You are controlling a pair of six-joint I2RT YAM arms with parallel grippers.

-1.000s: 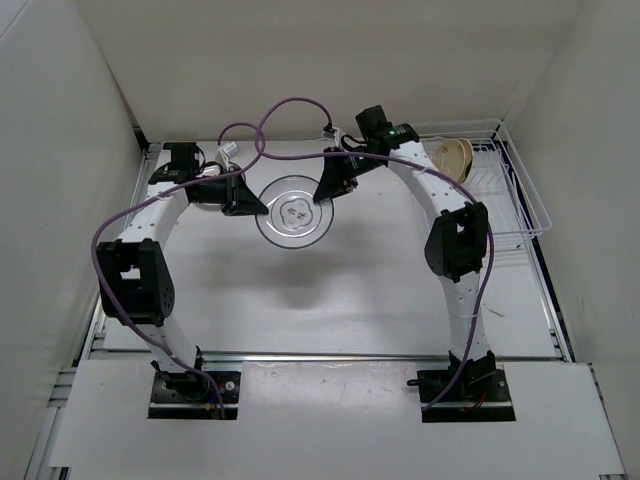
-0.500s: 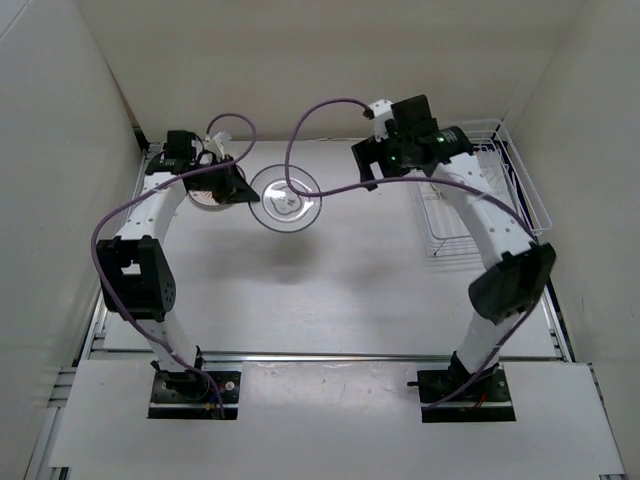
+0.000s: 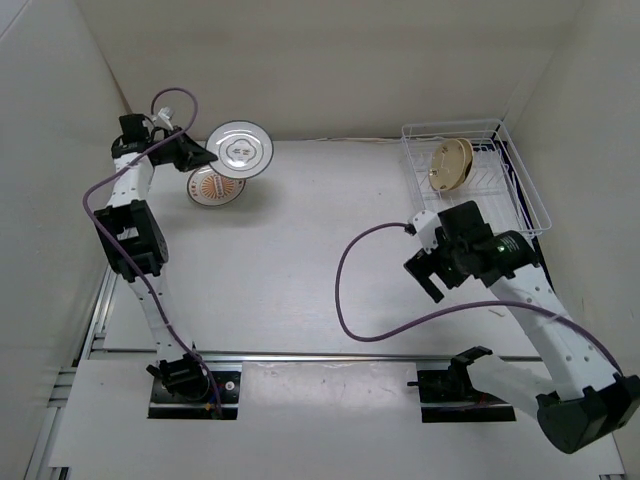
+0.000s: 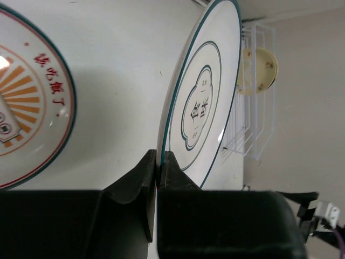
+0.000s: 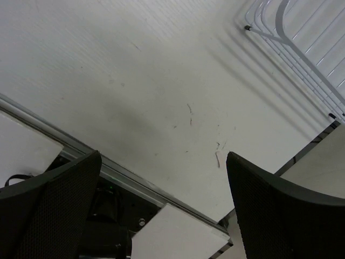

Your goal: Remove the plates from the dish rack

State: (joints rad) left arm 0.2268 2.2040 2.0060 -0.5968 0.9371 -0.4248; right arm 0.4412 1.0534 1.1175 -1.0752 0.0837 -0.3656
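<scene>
Plates checked, four seen. White plate [image 3: 241,149], grey-rimmed with dark centre marks, is clamped by its edge in the left gripper [image 4: 156,162]. The two fingers are pressed onto opposite faces of the rim, and the rest of the plate projects beyond the fingertips. It is held tilted in the air over the far-left corner of the table [image 3: 300,270]. Sunburst plate [image 3: 214,186] lies flat on the table just below it, clear of the fingers. Two cream-tan plates stand on edge in the dish rack [image 3: 525,200] at far right. Right gripper [image 3: 428,272] hangs over the table near the rack's front corner, fingers spread wide, nothing between them.
</scene>
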